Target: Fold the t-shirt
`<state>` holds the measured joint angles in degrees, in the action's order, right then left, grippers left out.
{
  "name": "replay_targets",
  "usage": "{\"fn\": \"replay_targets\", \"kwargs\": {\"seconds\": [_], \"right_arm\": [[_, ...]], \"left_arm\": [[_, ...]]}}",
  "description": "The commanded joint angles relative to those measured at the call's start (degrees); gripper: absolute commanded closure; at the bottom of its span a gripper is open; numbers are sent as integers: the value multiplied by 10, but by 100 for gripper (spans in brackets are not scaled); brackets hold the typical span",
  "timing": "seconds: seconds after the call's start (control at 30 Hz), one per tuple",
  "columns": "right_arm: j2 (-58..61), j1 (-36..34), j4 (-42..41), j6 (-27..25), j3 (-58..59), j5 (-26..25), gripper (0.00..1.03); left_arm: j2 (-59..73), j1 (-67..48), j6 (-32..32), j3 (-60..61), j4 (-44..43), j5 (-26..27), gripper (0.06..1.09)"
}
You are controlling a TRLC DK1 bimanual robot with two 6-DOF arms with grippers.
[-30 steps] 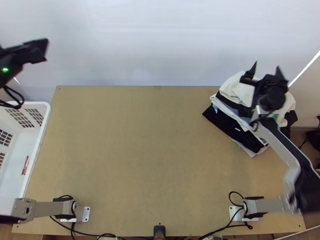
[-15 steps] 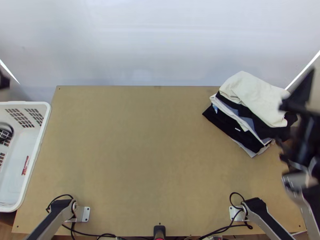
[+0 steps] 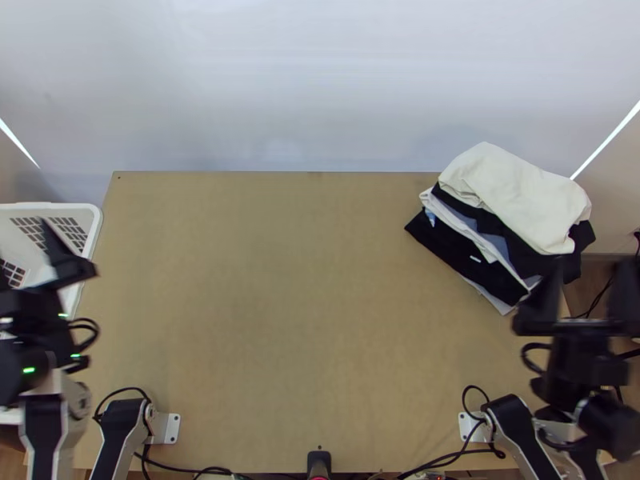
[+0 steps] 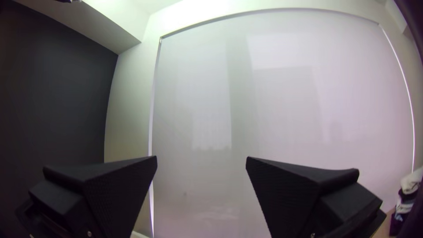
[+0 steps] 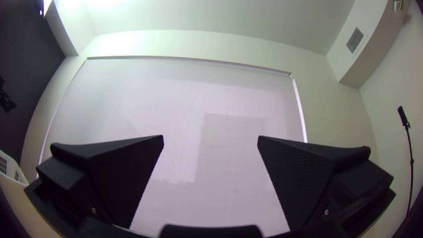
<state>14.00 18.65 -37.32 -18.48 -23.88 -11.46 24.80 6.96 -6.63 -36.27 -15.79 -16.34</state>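
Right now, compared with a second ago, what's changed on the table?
The right end effector left its place above the clothes pile, moving toward the near edge. The left end effector, earlier beyond the basket, came back nearer its base. Both hang open, holding nothing. The pile and basket stayed put.

1 white basket (image 3: 98,218) sits at the left edge of the wooden surface (image 3: 304,264). 1 pale blind (image 4: 282,110) hangs near a dark wall (image 4: 53,110). In the right wrist view are 1 vent (image 5: 354,40) and 1 thin black pole (image 5: 412,163).
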Motion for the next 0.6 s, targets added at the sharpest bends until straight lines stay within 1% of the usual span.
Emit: {"fn": "replay_targets", "kwargs": {"seconds": [0.0, 0.1, 0.23, 0.3, 0.33, 0.43, 0.5, 0.57], "right_arm": [[-56, 5, -21, 15, 179, 9, 4], [-90, 16, -12, 38, 234, 9, 4], [-141, 24, 112, 100, 237, 10, 4], [-140, 24, 144, 109, 238, 12, 4], [-140, 24, 158, 109, 238, 14, 4], [-140, 24, 207, 112, 238, 26, 4], [-140, 28, 241, 117, 238, 34, 4], [-140, 29, 280, 117, 238, 38, 4]], "left_arm": [[-76, -29, -33, 207, -100, 0, 10], [-122, -57, -50, 267, -99, 1, 10], [-228, -100, -58, 329, -58, 4, 11], [-251, -114, -57, 346, -25, 4, 11], [-250, -112, -47, 346, -4, 4, 11], [-250, -109, -17, 362, 4, 7, 11], [-250, -119, 1, 364, 61, 24, 11], [-250, -123, 27, 364, 97, 32, 11]]}}
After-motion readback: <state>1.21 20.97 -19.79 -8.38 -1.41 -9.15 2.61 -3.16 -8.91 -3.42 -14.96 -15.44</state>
